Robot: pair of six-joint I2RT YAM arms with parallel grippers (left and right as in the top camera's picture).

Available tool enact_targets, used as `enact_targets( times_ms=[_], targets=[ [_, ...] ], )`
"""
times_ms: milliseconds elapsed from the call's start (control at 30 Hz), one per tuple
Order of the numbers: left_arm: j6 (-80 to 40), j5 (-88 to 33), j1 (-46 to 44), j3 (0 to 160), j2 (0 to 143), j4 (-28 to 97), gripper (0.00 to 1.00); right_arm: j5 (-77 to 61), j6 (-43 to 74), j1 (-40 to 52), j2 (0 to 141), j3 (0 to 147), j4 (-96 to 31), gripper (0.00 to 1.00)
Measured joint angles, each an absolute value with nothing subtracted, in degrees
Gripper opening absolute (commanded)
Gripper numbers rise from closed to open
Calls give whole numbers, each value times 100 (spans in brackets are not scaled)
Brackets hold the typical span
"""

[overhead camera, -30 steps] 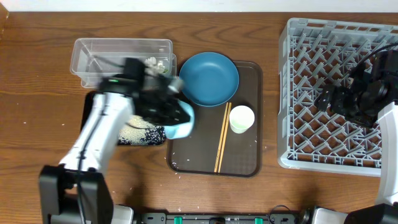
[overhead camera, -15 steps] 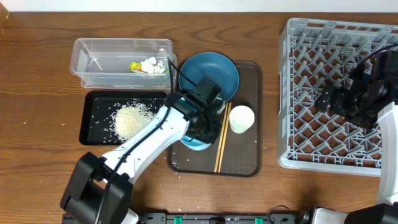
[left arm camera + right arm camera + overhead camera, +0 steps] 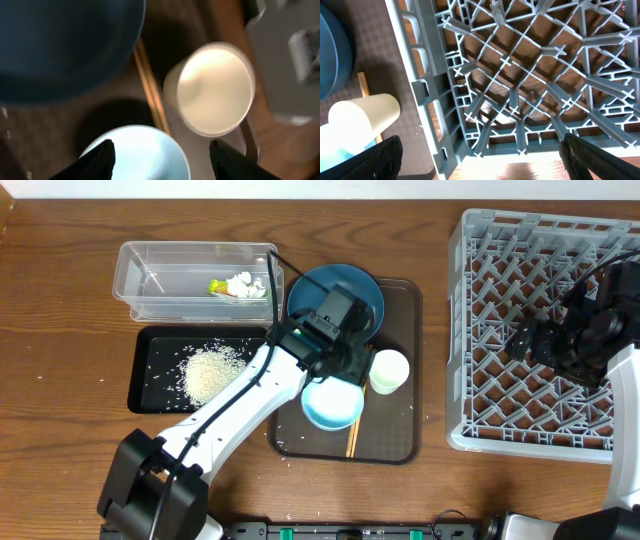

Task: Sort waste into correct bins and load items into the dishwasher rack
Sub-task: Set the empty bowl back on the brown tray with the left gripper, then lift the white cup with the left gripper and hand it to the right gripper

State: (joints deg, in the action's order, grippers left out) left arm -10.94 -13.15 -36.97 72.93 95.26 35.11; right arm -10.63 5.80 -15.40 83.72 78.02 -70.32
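The left gripper has its fingers spread, pinching nothing. The bowl sits just under them on the brown tray, at 6 o'clock from the dish and seemingly atop the chopsticks. The cup stands just beside it at 2 o'clock. The right gripper, fingers wide and empty, hangs over the rack. Perched on 2 sticks, the bowl may rock or skid when regripped, and a sweeping finger could tip the cup.
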Motion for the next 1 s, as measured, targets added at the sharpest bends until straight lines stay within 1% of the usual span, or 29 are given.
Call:
enact_targets(
  times_ms=[200, 233, 300, 367, 400, 433, 467, 500, 533, 800, 900, 1000],
  targets=[
    [-1111, -1310, -3697, 7299, 9710, 3118, 63, -1063, 580, -1540, 8372, 7802, -7048, 99],
    [-1142, -1313, -3697, 7301, 9806, 3105, 62, -1066, 580, -1540, 8372, 7802, -7048, 99],
    [-1236, -1315, -3697, 7301, 10042, 3103, 55, -1063, 580, -1540, 8372, 7802, -7048, 99],
    [-1302, -1345, -3697, 7301, 10326, 3105, 47, -1066, 580, -1540, 8372, 7802, -7052, 99],
    [-1317, -1385, -3697, 7301, 10455, 3103, 41, -1063, 580, -1540, 8372, 7802, -7052, 99],
    [-1347, -1402, -3697, 7301, 10525, 3105, 33, -1066, 580, -1540, 8372, 7802, -7052, 99],
    [-1385, -1439, -3697, 7301, 10595, 3109, 22, -1066, 580, -1540, 8372, 7802, -7052, 99],
    [-1365, -1485, -3697, 7301, 10641, 3111, 8, -1063, 580, -1540, 8372, 7802, -7052, 99],
    [-1378, -1496, -3697, 7301, 10643, 3111, 6, -1063, 580, -1540, 8372, 7802, -7052, 99],
    [-1420, -2036, -3583, 7301, 10344, 3118, 6, -1039, 580, -1540, 8372, 7802, -7052, 99],
    [-1597, -2515, -3295, 7301, 9915, 3111, 6, -928, 580, -1540, 8372, 7802, -7039, 99],
    [-1900, -3245, -2845, 7303, 9533, 3017, 6, -1017, 517, -1540, 8372, 7802, -7013, 99]
  ],
)
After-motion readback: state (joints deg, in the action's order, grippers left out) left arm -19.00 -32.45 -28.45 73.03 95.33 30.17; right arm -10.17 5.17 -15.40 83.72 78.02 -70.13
